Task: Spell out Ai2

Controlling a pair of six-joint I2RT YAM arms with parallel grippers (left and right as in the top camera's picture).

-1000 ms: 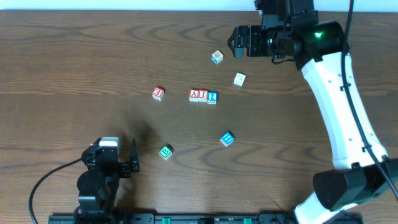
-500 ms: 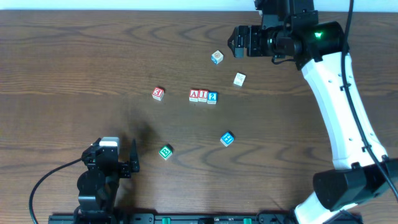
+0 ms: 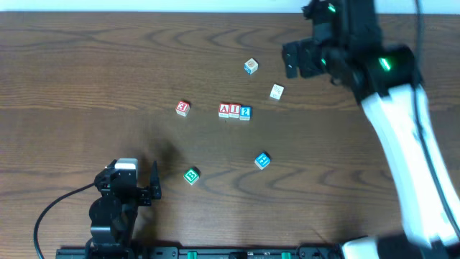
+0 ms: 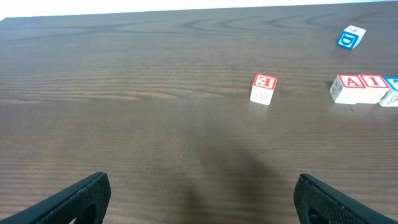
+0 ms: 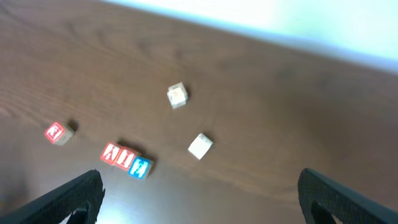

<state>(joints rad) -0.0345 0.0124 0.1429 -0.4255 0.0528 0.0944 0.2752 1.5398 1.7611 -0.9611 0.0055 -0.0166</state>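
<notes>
The red A cube (image 3: 224,110), the red I cube (image 3: 235,110) and the blue 2 cube (image 3: 246,112) stand side by side in a row at the table's middle, touching. They show in the left wrist view at far right, the A (image 4: 348,85), the I (image 4: 373,85) and the 2 (image 4: 392,88) cut by the edge, and in the right wrist view at lower left, A (image 5: 112,153), I (image 5: 126,158), 2 (image 5: 140,167). My right gripper (image 3: 289,59) is open and empty, high at the back right. My left gripper (image 3: 154,181) is open and empty at the front left.
A red E cube (image 3: 182,108) sits left of the row. A blue H cube (image 3: 263,160) and a green cube (image 3: 191,175) lie nearer the front. A blank white cube (image 3: 277,91) and a blue-sided cube (image 3: 250,66) lie behind the row.
My right arm has pulled back to the right and risen, away from the cubes. The cubes and the left arm have not moved.
</notes>
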